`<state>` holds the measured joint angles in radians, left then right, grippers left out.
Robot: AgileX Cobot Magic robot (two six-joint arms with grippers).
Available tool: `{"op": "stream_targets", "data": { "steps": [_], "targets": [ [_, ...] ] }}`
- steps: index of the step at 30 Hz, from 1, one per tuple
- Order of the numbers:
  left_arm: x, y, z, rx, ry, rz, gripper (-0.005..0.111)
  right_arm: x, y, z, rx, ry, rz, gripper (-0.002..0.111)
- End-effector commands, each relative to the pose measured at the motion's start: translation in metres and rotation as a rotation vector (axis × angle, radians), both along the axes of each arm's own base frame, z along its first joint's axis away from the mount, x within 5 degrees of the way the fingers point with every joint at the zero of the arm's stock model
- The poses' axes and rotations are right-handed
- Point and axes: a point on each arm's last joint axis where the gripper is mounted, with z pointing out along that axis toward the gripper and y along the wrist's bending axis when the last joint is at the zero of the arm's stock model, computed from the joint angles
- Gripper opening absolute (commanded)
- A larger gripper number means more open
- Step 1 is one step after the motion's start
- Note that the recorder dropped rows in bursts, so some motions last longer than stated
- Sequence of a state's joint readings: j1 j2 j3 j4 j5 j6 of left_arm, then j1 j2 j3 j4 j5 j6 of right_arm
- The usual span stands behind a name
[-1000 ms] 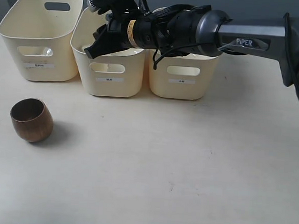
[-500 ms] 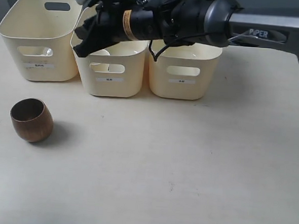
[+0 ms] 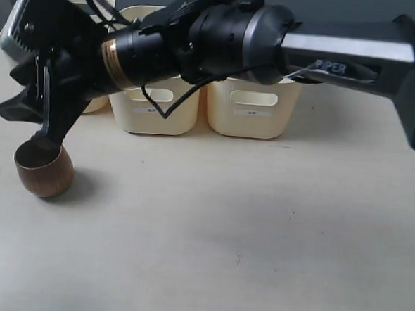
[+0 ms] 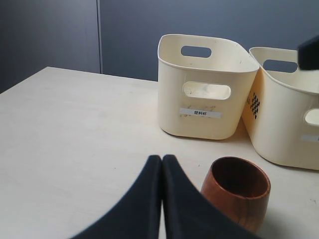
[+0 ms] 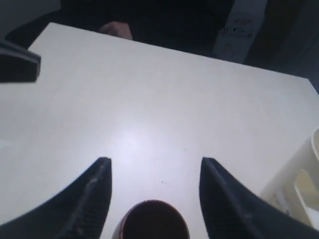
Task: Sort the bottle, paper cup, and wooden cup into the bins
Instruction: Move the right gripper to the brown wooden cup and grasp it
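Note:
The wooden cup [image 3: 44, 168] stands upright on the table, in front of the left bin. My right gripper [image 3: 26, 126] has reached across and hangs open just above it. In the right wrist view the wooden cup [image 5: 154, 222] lies below the open right gripper [image 5: 154, 163], not touched by either of its fingers [image 5: 97, 191]. My left gripper [image 4: 162, 159] is shut and empty, close beside the wooden cup [image 4: 238, 191]. Three cream bins stand in a row: the middle bin [image 3: 154, 108], the right bin [image 3: 252, 109] and the left bin [image 4: 204, 89]. The bottle and paper cup are out of sight.
The right arm [image 3: 340, 54] stretches over the bins from the right. The pale table [image 3: 259, 229] runs wide in front of the bins. A dark gripper tip [image 5: 17, 62] shows in the right wrist view. The table's edges border a dark background.
The right gripper has swung left from above the middle bin to above the wooden cup. The cup and bins have not moved.

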<state>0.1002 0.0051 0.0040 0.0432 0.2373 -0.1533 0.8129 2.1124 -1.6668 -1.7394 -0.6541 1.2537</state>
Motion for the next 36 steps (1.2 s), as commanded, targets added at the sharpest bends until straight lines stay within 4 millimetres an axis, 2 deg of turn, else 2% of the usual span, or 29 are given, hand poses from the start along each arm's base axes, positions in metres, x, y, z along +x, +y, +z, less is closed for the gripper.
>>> {"op": "stream_targets", "data": {
  "steps": [1, 5, 10, 14, 29, 36],
  "targets": [
    [0.000, 0.000, 0.002, 0.000, -0.015, -0.003, 0.000, 0.002, 0.009, -0.029, -0.053, -0.025, 0.003, 0.051],
    [0.000, 0.000, 0.002, 0.000, -0.015, -0.003, 0.000, 0.003, 0.012, -0.048, -0.081, 0.000, 0.004, 0.051],
    [0.000, 0.000, 0.002, 0.000, -0.015, -0.003, 0.000, -0.007, 0.023, -0.071, -0.115, 0.022, 0.038, 0.051],
    [0.000, 0.000, 0.002, 0.000, -0.015, -0.003, 0.000, -0.015, 0.029, -0.073, -0.121, 0.005, 0.059, 0.051],
    [0.000, 0.000, 0.002, 0.000, -0.015, -0.003, 0.000, -0.016, 0.030, -0.073, -0.124, 0.000, 0.048, 0.051],
    [0.000, 0.000, 0.002, 0.000, -0.015, -0.003, 0.000, -0.013, 0.031, -0.092, -0.155, 0.016, 0.030, 0.051]
  ]
}}
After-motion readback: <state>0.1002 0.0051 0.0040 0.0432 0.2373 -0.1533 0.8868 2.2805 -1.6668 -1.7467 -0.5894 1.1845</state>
